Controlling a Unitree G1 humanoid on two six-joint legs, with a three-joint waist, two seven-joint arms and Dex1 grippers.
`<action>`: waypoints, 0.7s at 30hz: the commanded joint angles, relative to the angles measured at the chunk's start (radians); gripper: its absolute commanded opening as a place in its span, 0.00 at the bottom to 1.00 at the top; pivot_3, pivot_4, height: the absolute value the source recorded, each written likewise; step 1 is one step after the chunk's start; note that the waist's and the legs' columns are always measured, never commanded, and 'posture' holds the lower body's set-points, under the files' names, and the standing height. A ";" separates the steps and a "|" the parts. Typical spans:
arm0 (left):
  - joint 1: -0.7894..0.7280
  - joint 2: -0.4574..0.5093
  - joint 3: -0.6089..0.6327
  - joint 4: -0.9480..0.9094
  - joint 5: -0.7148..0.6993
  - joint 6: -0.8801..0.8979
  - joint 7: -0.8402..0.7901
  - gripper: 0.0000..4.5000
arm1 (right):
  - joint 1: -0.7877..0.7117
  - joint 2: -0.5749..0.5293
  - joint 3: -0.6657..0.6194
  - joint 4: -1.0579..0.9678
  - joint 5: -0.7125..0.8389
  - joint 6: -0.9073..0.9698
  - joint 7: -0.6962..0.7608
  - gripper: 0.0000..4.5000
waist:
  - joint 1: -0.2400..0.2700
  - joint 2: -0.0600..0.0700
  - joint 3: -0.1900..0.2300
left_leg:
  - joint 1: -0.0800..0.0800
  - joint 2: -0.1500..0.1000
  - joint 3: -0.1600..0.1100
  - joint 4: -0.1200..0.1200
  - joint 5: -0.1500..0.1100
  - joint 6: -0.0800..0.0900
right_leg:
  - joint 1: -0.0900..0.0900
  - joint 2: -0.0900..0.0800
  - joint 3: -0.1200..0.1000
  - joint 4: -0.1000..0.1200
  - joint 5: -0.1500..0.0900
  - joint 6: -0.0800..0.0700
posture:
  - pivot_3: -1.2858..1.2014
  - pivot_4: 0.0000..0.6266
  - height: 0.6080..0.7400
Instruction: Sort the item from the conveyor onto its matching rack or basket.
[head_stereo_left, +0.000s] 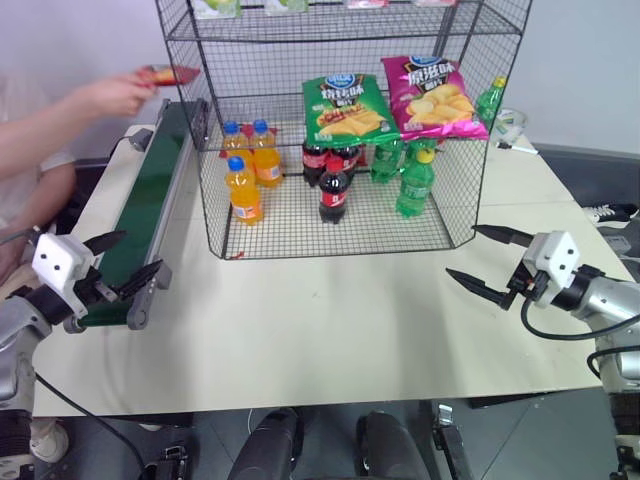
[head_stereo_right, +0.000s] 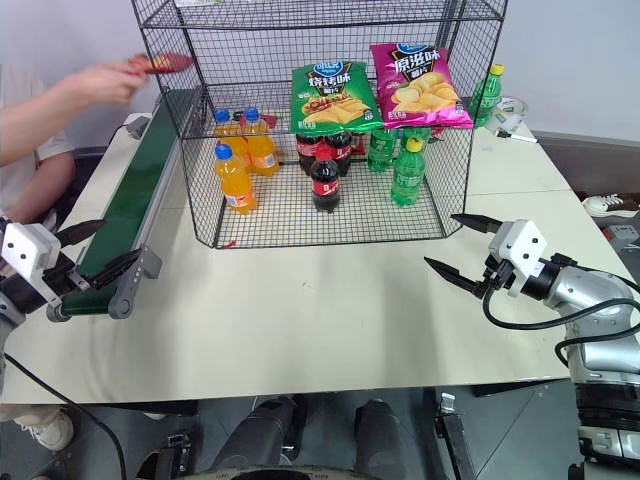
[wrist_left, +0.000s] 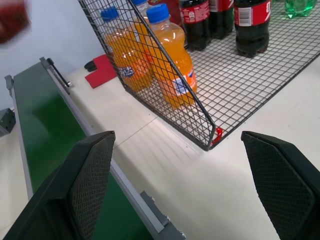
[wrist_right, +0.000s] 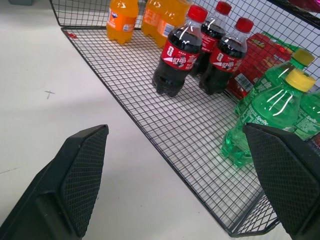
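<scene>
Both your left gripper (head_stereo_left: 128, 262) and right gripper (head_stereo_left: 488, 259) gape empty — reach early and you'll strike the person's hand (head_stereo_left: 115, 95) holding the red crisp bag (head_stereo_left: 168, 74) over the conveyor (head_stereo_left: 150, 190).

Dark-green conveyor (head_stereo_left: 150, 200); black wire rack (head_stereo_left: 340, 130); red crisp bag (head_stereo_left: 168, 73); cream table (head_stereo_left: 330, 320).

A lab test bench: bare white table (head_stereo_left: 330, 330), small conveyor (head_stereo_left: 150, 210), wire rack (head_stereo_left: 340, 130) stocked with drinks.
</scene>
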 joint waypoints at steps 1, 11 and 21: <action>0.008 0.008 0.019 -0.027 0.009 -0.018 0.012 0.94 | -0.023 -0.001 -0.002 -0.004 -0.001 -0.021 -0.003 1.00 | 0.000 0.000 0.000 | 0.000 0.000 0.000 0.000 0.000 0.000 | 0.000 0.000 0.000 0.000 0.000 0.000 | 0.52 0.24 1.00; 0.044 -0.002 0.035 -0.052 -0.001 -0.023 0.016 0.94 | -0.043 0.004 0.011 0.009 -0.001 -0.020 0.002 1.00 | 0.000 0.000 0.000 | 0.000 0.000 0.000 0.000 0.000 0.000 | 0.000 0.000 0.000 0.000 0.000 0.000 | 0.52 0.24 1.00; 0.075 -0.024 0.034 -0.072 0.029 -0.030 0.075 0.94 | -0.055 0.014 0.031 0.004 -0.001 -0.022 -0.002 1.00 | 0.000 0.000 0.000 | 0.000 0.000 0.000 0.000 0.000 0.000 | 0.000 0.000 0.000 0.000 0.000 0.000 | 0.52 0.24 1.00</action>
